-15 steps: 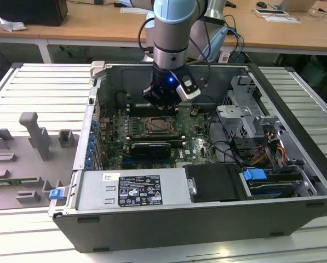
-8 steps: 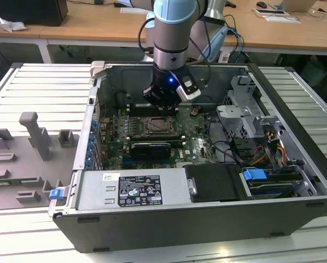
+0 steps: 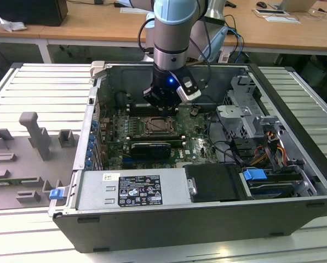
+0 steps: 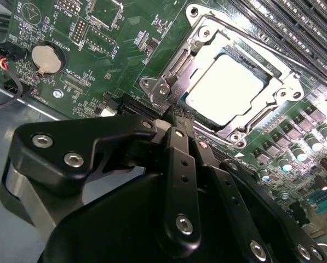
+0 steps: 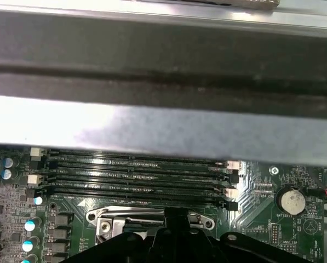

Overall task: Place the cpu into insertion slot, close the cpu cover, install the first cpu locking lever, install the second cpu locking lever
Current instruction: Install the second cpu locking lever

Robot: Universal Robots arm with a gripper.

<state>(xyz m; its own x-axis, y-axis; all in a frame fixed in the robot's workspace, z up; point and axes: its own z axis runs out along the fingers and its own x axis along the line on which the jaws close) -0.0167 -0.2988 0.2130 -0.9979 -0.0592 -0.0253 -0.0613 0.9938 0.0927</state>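
We see an open computer case [image 3: 207,203] lying on its side on the slatted counter [image 3: 37,87], presumably so the green motherboard [image 3: 199,148] faces up and the arm can come straight down on it. The arm reaches into the case, with the gripper [image 4: 173,112] low over the board at the edge of the insertion slot [image 4: 234,87]. In the second wrist view the cpu [image 4: 229,87] already sits in that slot, its pale top showing through the window of the cpu cover [image 4: 210,41], which appears to lie flat over it. The gripper's black fingers [image 4: 177,159] are drawn together and hold nothing we can make out; their tips meet just beside the slot's metal corner, close to the chip but not on it.
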